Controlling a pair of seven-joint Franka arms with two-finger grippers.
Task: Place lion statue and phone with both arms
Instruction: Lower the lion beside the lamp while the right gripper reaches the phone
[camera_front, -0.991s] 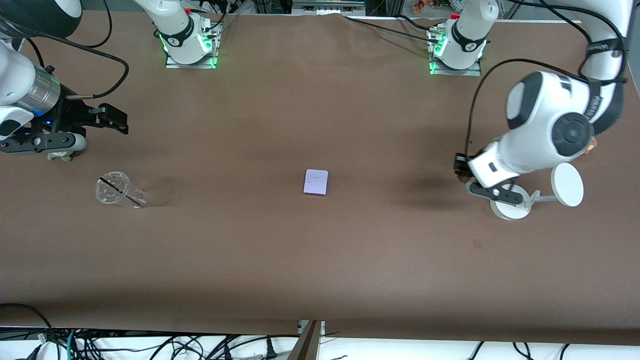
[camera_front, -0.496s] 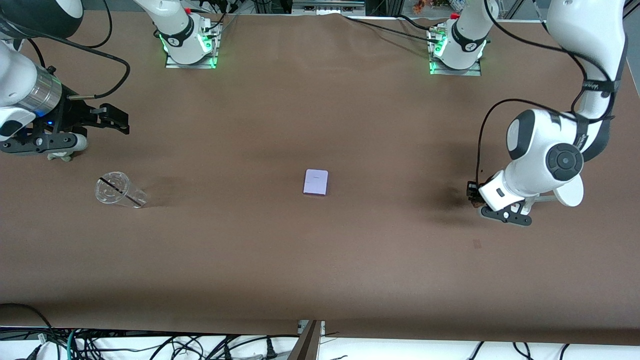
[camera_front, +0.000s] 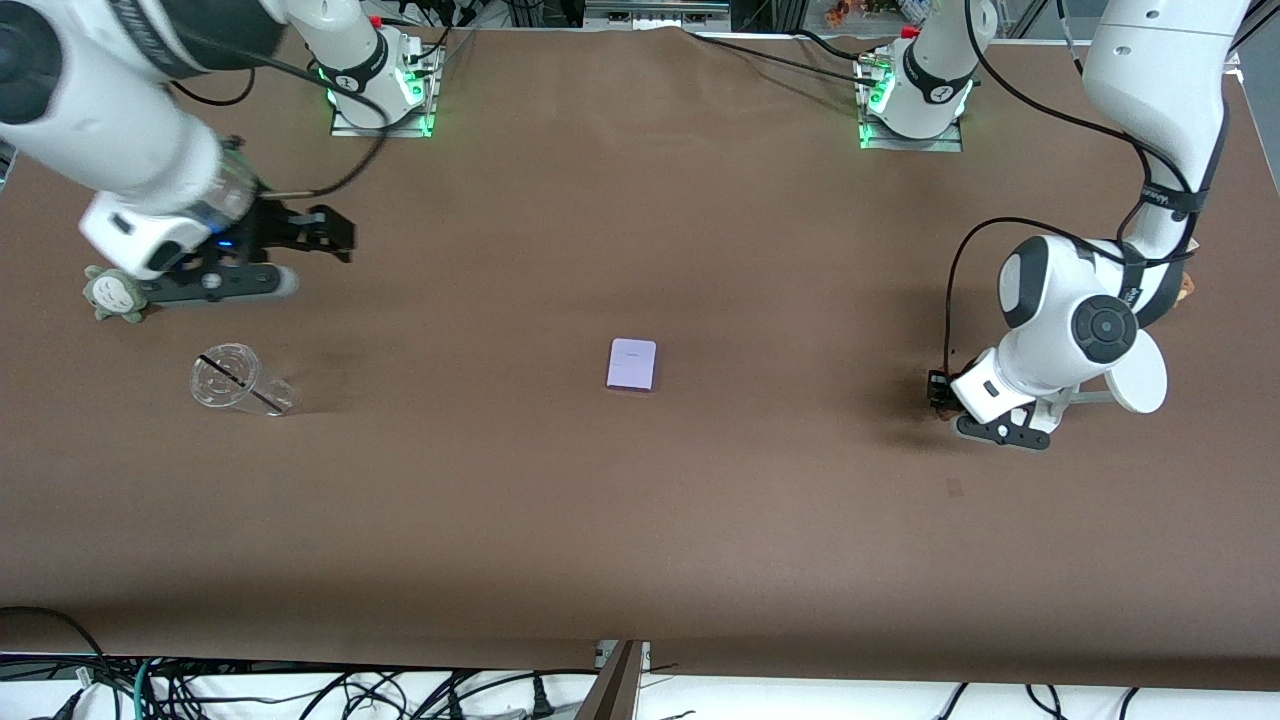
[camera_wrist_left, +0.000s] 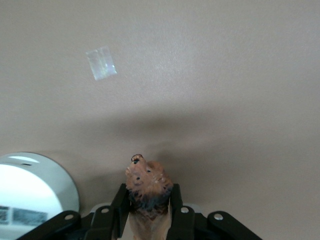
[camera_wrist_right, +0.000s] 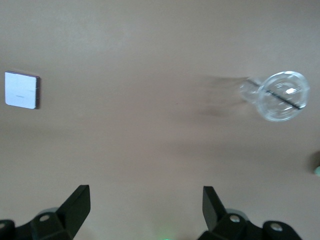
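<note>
The left claw (camera_front: 940, 395), at the right of the front view, is clamped on the lion (camera_wrist_left: 147, 187), whose head pokes out between the fingers (camera_wrist_left: 119, 210) in the left wrist view. It hangs low over the brown worktop (camera_front: 640, 520), just beside the white stand (camera_front: 1135, 372), which the arm partly hides. The lion's body below the head cannot be made out.

At the upper left of the front view, the right claw (camera_front: 325, 235) carries nothing, its fingers (camera_wrist_right: 75, 205) spread wide, over bare worktop near a grey-green plush (camera_front: 110, 296). A clear cup (camera_front: 238, 381) stands upright lower in the frame. The phone (camera_front: 632, 364) rests flat at the centre, well apart from both claws, and shows at the left edge of the right wrist view.

The risks look plain. The lion is small and gripped near its head, so a release above the surface could tip or roll it, and the stand so close could be knocked as the arm withdraws. For the right arm, the phone lies flush on the worktop, and a flat slab offers little edge, so the fingers may slide off or push it along. A low sweep toward the centre might also clip the cup.
</note>
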